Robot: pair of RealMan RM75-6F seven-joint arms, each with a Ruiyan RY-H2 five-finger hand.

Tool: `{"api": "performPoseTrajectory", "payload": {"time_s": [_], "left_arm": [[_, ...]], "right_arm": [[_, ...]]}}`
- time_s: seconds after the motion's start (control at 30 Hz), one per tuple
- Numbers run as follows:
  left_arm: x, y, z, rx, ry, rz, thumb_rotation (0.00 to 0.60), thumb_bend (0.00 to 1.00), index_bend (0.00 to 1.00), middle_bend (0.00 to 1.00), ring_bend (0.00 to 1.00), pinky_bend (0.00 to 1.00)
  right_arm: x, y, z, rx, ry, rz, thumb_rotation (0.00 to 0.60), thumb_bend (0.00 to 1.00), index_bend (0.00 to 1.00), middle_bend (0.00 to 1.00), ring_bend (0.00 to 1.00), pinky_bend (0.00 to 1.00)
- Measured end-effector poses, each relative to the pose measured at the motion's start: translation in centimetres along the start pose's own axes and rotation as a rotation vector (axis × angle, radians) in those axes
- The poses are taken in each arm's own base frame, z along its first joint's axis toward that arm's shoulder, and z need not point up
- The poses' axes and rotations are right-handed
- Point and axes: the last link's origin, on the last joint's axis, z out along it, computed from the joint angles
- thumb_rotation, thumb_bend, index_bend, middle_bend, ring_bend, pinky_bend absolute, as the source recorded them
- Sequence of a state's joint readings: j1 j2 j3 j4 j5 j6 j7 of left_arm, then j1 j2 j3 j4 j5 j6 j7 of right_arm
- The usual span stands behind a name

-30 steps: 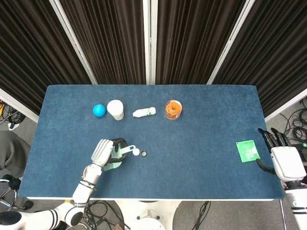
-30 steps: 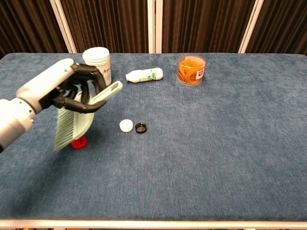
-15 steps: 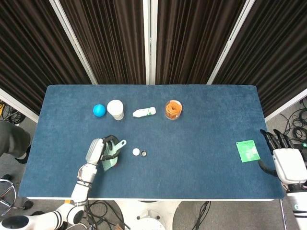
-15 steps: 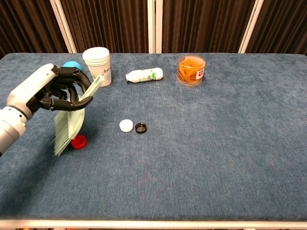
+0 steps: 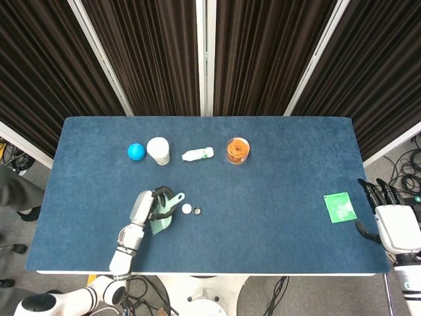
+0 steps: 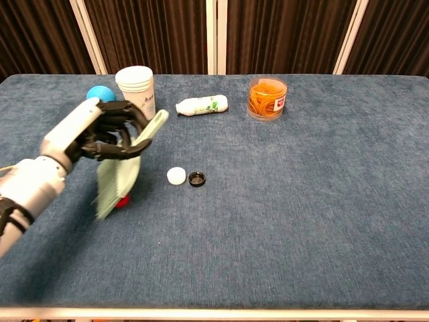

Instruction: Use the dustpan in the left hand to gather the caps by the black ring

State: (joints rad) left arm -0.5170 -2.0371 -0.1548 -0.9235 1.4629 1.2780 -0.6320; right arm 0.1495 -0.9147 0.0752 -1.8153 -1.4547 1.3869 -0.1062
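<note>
Premises: a robotics test or recording bay, not a home or shop. A table (image 5: pixel 276 141) covered edge to edge in blue fabric stands before dark pleated curtains (image 5: pixel 151 59) hung between pale metal frame bars (image 5: pixel 202 56), closing off the far edge. Loose cables (image 5: pixel 404 164) lie on the grey floor past the right edge and under the near edge. A white-cased robot hand (image 5: pixel 395 220) waits off the near right corner.
</note>
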Motion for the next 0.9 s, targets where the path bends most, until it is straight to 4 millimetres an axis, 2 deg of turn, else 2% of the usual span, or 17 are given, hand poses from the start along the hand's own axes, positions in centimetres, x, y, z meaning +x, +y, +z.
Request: {"api": "performPoseTrajectory", "payload": {"time_s": [0.63,0.9], "left_arm": [[-5.0,3.5,4.3,-0.042,-0.069,-0.004,0.6,0.38,0.54,0.62,0.64,0.89],[-5.5,4.3,5.9,-0.039,-0.056,-0.009,0.6,0.38,0.54,0.62,0.64,0.89]], "right_arm": [[0.1,1.2,-0.3,-0.028,0.003,0.009,0.6,0.15,0.03,0.15,0.03,0.12],[0.0,1.7,-0.5,-0.037,0.003,0.014,0.6,0.15,0.03,0.15,0.03,0.12]]}}
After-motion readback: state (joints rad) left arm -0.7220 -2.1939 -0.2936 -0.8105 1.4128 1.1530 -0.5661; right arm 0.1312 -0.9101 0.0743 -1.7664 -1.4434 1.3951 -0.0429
